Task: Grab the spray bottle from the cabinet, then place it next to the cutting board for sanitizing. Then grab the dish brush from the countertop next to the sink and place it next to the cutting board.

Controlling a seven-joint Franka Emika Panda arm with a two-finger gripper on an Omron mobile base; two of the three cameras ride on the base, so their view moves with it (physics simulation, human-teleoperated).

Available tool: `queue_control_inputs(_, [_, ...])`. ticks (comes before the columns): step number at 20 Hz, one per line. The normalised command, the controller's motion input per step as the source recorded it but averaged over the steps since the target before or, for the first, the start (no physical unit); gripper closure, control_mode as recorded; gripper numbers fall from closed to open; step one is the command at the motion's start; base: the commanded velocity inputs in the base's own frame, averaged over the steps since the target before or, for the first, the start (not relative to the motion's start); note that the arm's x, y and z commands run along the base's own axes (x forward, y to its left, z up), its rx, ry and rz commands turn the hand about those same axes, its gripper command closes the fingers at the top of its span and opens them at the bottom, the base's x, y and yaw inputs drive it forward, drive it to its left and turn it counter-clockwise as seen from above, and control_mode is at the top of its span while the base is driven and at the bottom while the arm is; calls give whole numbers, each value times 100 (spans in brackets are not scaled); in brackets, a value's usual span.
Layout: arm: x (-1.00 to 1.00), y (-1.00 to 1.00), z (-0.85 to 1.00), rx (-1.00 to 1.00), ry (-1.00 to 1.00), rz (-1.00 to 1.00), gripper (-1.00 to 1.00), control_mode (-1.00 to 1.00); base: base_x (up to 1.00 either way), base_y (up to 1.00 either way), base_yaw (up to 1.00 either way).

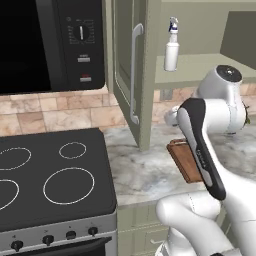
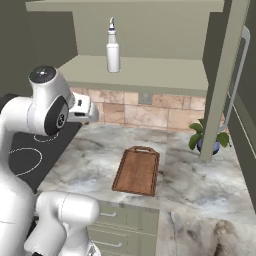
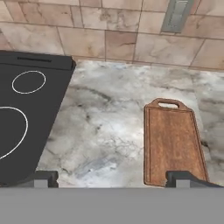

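Hand view looks down past the gripper (image 3: 112, 178), whose two dark fingertips (image 3: 43, 178) stand wide apart with nothing between them, one near the lower left and one near the lower right over the near end of the cutting board (image 3: 174, 144). One cutting board lies flat on the countertop (image 3: 105, 127): a brown wooden rectangle with a darker rim and a handle slot at the short end that faces the tiled wall (image 3: 100, 41). One black stove top (image 3: 26, 127) with white ring marks lies to its left, well apart from it across bare marble. One grey outlet plate (image 3: 175, 15) sits on the tiles

From the right base view, the board (image 2: 137, 171) rests near the front edge of the veined marble slab (image 2: 95, 155), and one small potted plant (image 2: 209, 137) stands farther back to its right, beside the open cabinet door (image 2: 235, 70) with its long silver bar handle (image 2: 239, 70). Farthest and highest, one spray bottle (image 2: 113, 47) stands upright on the pale shelf of the cabinet (image 2: 150, 70): slim and white, with a darker trigger head on top

From the left base view the same bottle (image 1: 172, 46) stands on the shelf beside the other open door (image 1: 127, 65), with one black microwave (image 1: 50, 42) to the left above the stove
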Motion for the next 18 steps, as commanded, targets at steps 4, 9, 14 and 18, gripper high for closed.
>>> queue_control_inputs(4, [-46,-3,44,-4,-29,0,-100,-100,0,0,0])
queue_control_inputs(9, [-28,-8,55,-7,-34,0,-100,-100,0,0,0])
queue_control_inputs(14, [-13,-13,67,-7,-30,0,-100,-100,0,0,0])
queue_control_inputs(18, [0,-11,69,0,-25,0,-100,-100,0,0,0])
